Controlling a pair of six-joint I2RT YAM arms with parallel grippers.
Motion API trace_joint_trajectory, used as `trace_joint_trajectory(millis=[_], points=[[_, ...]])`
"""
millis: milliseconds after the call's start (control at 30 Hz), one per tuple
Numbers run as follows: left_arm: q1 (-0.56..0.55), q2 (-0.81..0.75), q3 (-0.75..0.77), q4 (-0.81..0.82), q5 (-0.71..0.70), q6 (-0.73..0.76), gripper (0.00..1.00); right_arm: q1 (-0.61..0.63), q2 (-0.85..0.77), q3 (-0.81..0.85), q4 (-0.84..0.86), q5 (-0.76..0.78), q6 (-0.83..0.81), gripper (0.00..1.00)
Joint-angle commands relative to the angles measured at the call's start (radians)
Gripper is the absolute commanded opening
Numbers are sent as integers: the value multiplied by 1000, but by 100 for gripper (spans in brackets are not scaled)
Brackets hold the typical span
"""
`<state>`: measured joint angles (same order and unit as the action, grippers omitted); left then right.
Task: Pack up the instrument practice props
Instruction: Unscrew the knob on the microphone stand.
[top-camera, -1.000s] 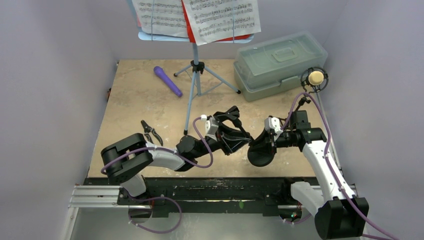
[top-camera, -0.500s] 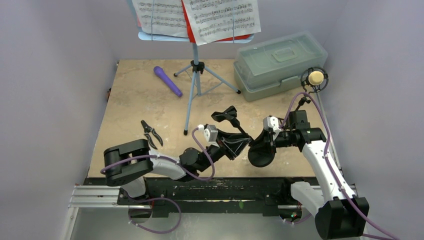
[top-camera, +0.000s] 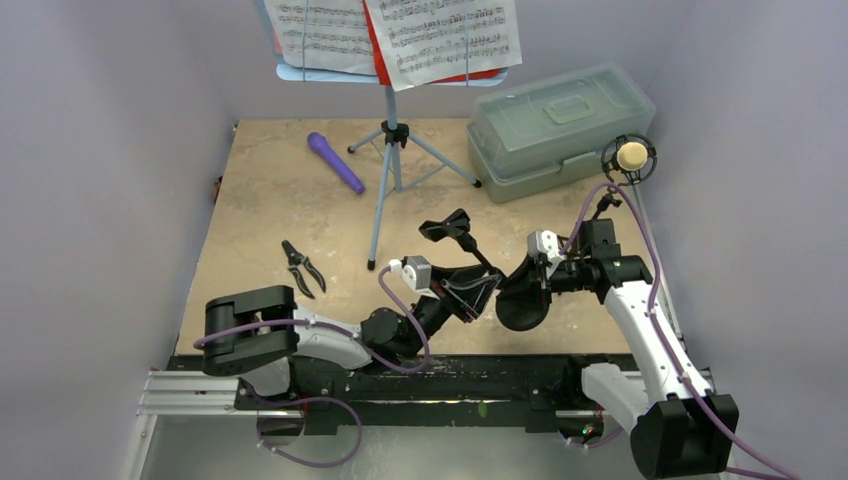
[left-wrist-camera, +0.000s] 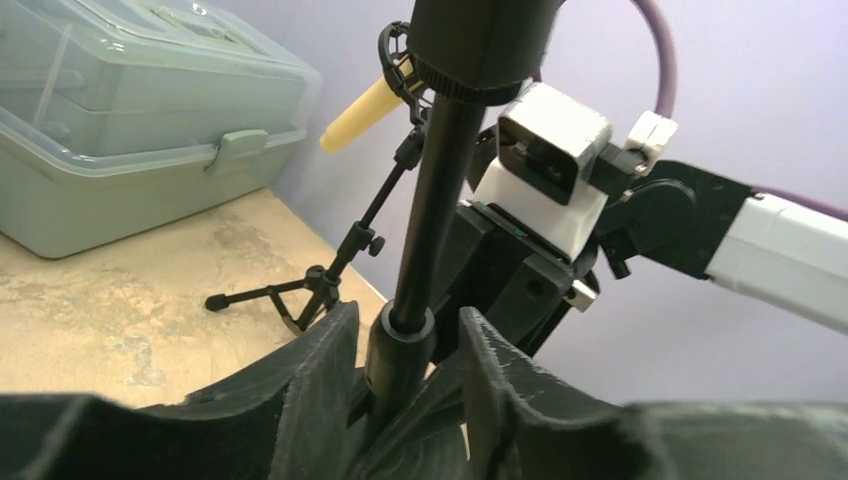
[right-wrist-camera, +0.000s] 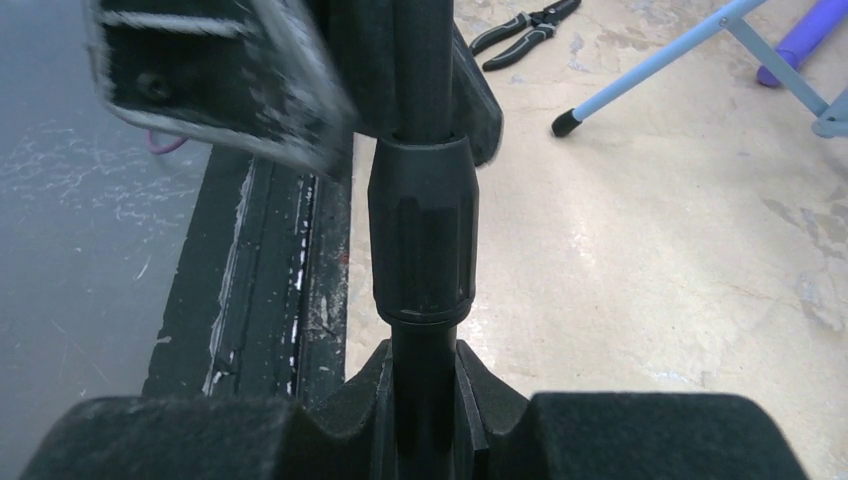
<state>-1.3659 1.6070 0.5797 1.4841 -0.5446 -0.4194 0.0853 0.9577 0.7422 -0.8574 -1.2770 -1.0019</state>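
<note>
L arm lies low, reaching right; left gripper jaws slack, straddling the pole of the round-base mic holder, which the right gripper clamps near the base. Tan table, lavender walls. Holder hangs btwn the arms, axis diagonal: disc near-right, clip far-left.

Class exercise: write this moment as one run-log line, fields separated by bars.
right gripper: shut on round-base mic holder pole | left gripper: open, straddling same pole | holder: tilted | box: lid closed
</note>
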Motion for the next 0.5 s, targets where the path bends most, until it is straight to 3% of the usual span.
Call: trace_joint_trajectory(millis=[0,233,467], points=[[-12,-66,-13,121,-3,23,48,-5,-8,27,46,-43,20,0],[-12,-126,-92,141,74,84,72,-5,-8,26,46,-44,18,0],[-9,-262,-240,145,245,190,77,-5,-8,26,46,-42,17,0]])
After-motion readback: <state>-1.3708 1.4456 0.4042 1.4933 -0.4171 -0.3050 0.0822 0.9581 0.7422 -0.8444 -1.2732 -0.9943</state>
